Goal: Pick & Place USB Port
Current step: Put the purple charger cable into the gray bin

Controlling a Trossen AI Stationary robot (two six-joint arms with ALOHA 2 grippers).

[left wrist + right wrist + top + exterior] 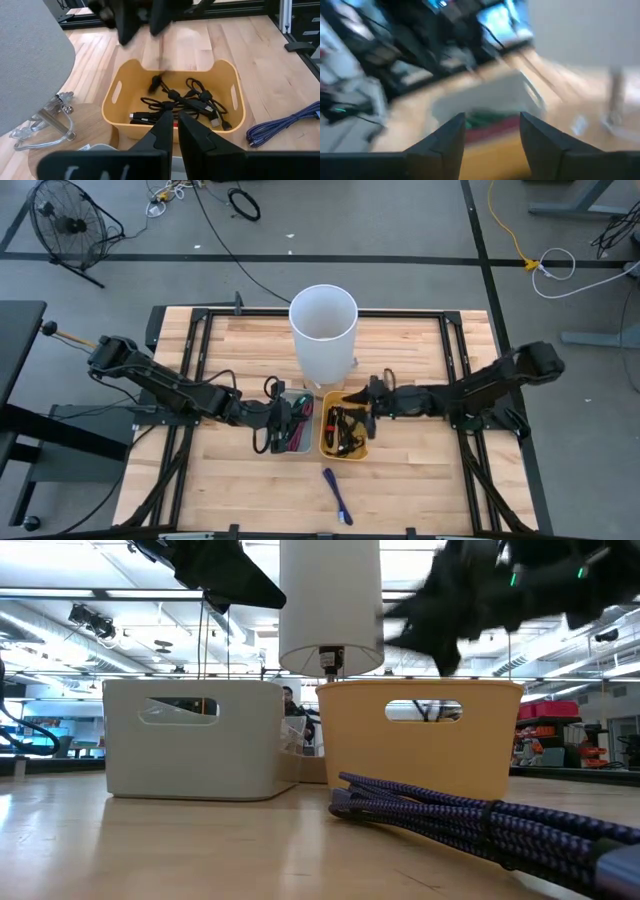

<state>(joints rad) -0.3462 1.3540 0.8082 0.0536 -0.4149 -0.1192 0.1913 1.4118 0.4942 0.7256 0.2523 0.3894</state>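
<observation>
A yellow bin [114,111] holds a tangle of black USB cables [186,101]. Left of it stands a grey bin [284,398] with red and green cables [300,432]. My left gripper [173,131] hovers over the grey bin, its fingers almost together, and looks toward the yellow bin. My right gripper [492,132] is open and empty. It hangs above the yellow bin's far right side [370,406]. A blue braided cable [337,494] lies loose on the table near the front edge. My left gripper has a thin red sliver [173,119] in the narrow gap between its fingertips. I cannot tell whether the fingers hold it or it only lies behind them.
A tall white cylinder on a round wooden foot [323,330] stands just behind the two bins. The blue cable's bundle [470,820] lies in front of the yellow bin [420,750]. Bare wooden table [430,480] stretches to the left and right of the bins.
</observation>
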